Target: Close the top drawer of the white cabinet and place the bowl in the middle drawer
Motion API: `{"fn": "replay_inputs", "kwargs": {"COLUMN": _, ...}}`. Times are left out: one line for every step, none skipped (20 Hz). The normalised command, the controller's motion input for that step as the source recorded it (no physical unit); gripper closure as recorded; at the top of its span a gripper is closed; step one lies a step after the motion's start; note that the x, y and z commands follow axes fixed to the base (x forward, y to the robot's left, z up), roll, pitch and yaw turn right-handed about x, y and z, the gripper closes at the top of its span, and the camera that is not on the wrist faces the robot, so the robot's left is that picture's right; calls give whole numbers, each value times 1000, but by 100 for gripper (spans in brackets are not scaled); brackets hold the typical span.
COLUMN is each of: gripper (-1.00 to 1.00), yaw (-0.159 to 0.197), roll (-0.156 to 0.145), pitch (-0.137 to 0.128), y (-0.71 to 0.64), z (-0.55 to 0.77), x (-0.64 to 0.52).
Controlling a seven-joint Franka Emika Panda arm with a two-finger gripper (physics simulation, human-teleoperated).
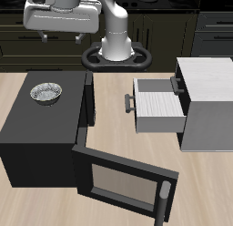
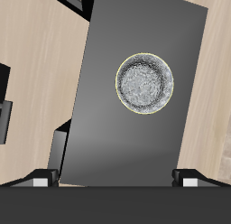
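Overhead, we found the gripper (image 1: 61,33) hanging above the black box (image 1: 27,129), clear of everything, its two fingers (image 2: 38,180) spread wide apart with nothing between them. The bowl (image 1: 46,92) sat upright on the flat top of that black box, toward its back edge — small, round and silver, with a speckled inside that showed plainly in the wrist view (image 2: 144,82), where it lay directly below the hand. From the black box's front its glass door (image 1: 123,181) swung wide open over the table (image 1: 114,111), hinged at the corner nearer the white cabinet (image 1: 211,107). That cabinet stood beside the black box, across a strip of bare tabletop. The middle drawer (image 1: 159,105) was pulled well out toward the black box, its light inside bare — and its dark bar handle (image 1: 129,103) faced the box's side. We could not make out the drawer below it, since the open one covered it.
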Motion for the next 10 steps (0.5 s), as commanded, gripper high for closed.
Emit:
{"fn": "replay_inputs", "kwargs": {"gripper": -100, "yaw": 0, "roll": 0, "pitch": 0, "y": 134, "z": -12, "x": 18}}
{"fn": "replay_inputs", "kwargs": {"gripper": -100, "yaw": 28, "roll": -12, "pitch": -105, "y": -646, "z": 183, "x": 240}}
{"fn": "replay_inputs", "kwargs": {"gripper": -100, "yaw": -119, "roll": -129, "pitch": 23, "y": -550, "z": -13, "x": 196}}
{"fn": "replay_inputs", "kwargs": {"gripper": -100, "yaw": 0, "roll": 0, "pitch": 0, "y": 108, "z": -4, "x": 31}}
{"fn": "replay_inputs", "kwargs": {"gripper": -100, "yaw": 6, "roll": -20, "pitch": 4, "y": -307, "z": 13, "x": 152}}
{"fn": "replay_inputs", "kwargs": {"gripper": -100, "yaw": -23, "roll": -74, "pitch": -12, "y": -303, "z": -7, "x": 95}}
{"fn": "replay_inputs", "kwargs": {"gripper": -100, "yaw": -36, "roll": 31, "pitch": -14, "y": -99, "z": 19, "x": 82}}
{"fn": "replay_inputs", "kwargs": {"gripper": -100, "yaw": 109, "roll": -75, "pitch": -71, "y": -258, "z": 74, "x": 99}}
{"fn": "replay_inputs", "kwargs": {"gripper": -100, "yaw": -117, "roll": -4, "pitch": 54, "y": -241, "z": -16, "x": 49}}
{"fn": "replay_inputs", "kwargs": {"gripper": -100, "yaw": -21, "roll": 21, "pitch": -9, "y": 110, "z": 50, "x": 106}}
